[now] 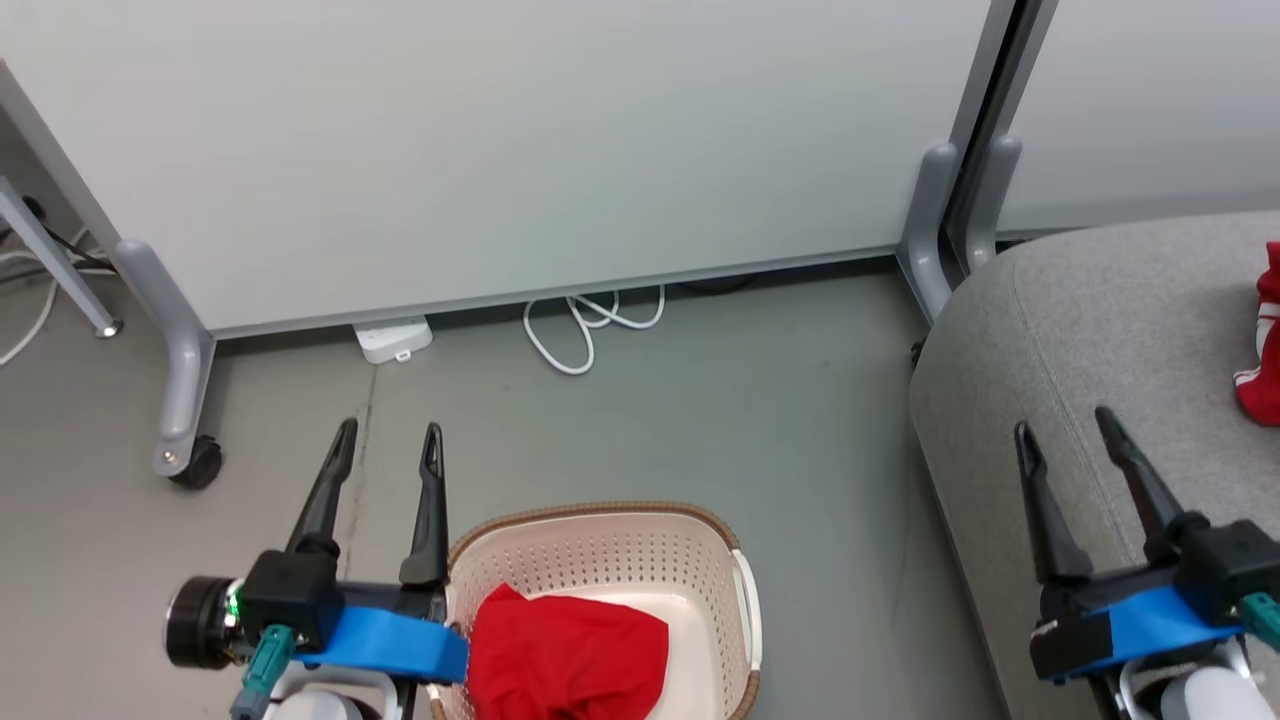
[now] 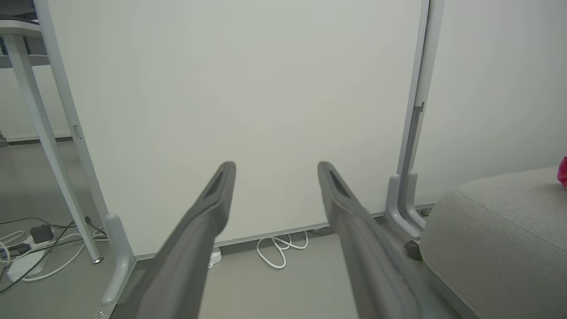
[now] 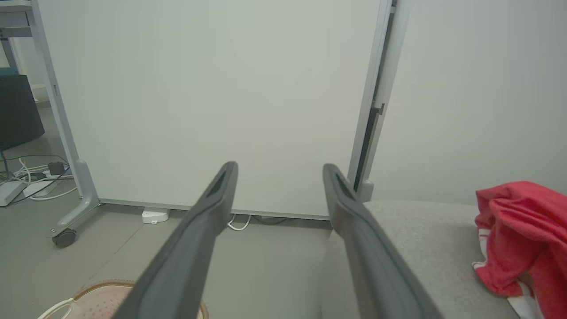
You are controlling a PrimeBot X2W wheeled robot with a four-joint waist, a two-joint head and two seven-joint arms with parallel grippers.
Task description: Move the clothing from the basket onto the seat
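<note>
A red garment [image 1: 565,655] lies crumpled in the cream perforated basket [image 1: 600,545] at the bottom centre of the head view. A second red piece of clothing [image 1: 1265,340] with white trim rests on the grey seat [image 1: 1100,300] at the right; the right wrist view shows this clothing [image 3: 522,230] on the seat [image 3: 425,235] too. My left gripper [image 1: 388,440] stands open and empty just left of the basket, above the floor. My right gripper [image 1: 1065,425] is open and empty over the seat's near left part. The basket rim [image 3: 95,292] peeks into the right wrist view.
A white partition panel [image 1: 500,150] on grey wheeled feet [image 1: 185,455] stands across the back. A white cable loop [image 1: 590,325] and a power block [image 1: 393,338] lie on the floor under it. More cables [image 2: 26,248] and a table leg [image 2: 44,146] are at the left.
</note>
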